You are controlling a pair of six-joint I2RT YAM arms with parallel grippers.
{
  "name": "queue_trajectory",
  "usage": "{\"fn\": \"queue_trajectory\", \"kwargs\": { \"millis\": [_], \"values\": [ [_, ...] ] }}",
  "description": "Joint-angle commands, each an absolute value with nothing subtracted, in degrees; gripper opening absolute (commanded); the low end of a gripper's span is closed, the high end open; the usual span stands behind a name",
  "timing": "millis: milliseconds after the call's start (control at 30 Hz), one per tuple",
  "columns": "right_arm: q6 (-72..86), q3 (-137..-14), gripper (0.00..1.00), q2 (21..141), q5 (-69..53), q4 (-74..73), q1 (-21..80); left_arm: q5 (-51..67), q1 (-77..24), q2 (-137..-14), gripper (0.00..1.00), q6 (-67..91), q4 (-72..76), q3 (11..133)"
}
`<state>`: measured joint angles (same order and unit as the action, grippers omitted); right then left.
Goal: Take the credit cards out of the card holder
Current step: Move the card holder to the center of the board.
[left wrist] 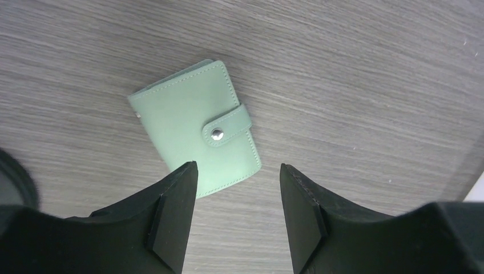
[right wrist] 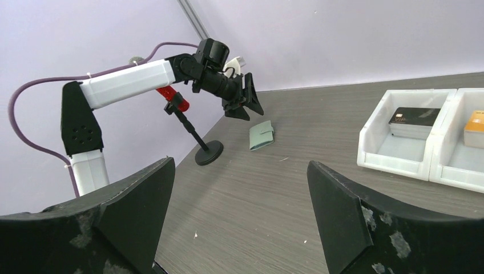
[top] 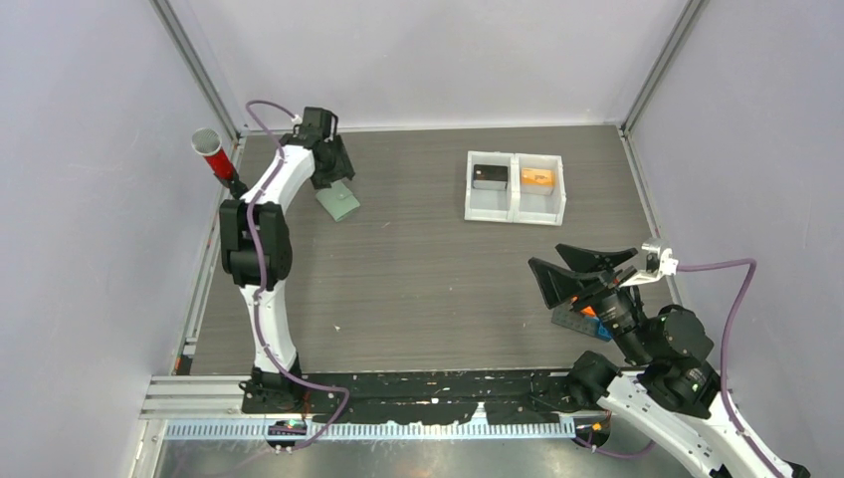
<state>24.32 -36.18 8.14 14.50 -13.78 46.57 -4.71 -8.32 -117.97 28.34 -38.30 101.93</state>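
The sage-green card holder (top: 338, 204) lies flat on the table at the back left, closed, with its snap tab fastened (left wrist: 217, 134). No card shows at the holder; what it holds is hidden. My left gripper (top: 333, 171) hovers just above it, open and empty. In the left wrist view its fingertips (left wrist: 237, 168) straddle the table beside the holder's near corner (left wrist: 182, 114). My right gripper (top: 549, 261) is open and empty, raised at the right front, far from the holder, which shows in the right wrist view (right wrist: 262, 137).
A white two-compartment tray (top: 515, 214) at the back centre-right holds a black flat piece (top: 490, 176) and an orange piece (top: 537, 177). A red-tipped stand (top: 211, 154) is at the far left, its black base (right wrist: 208, 153) near the holder. A blue object (top: 572, 319) lies under my right arm.
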Motion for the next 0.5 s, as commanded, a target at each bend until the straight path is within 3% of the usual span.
{"fn": "queue_trajectory", "kwargs": {
  "millis": [0,467],
  "values": [
    [24.3,-38.7,0.93,7.3,15.7,-13.6,46.8,-0.3,-8.0,-122.0,0.57,35.5,-39.4,105.9],
    [23.0,-38.5,0.92,3.8,21.6,-17.7,46.8,7.8,-5.6,-126.6,0.53,41.8,-40.7,106.1]
  ]
}}
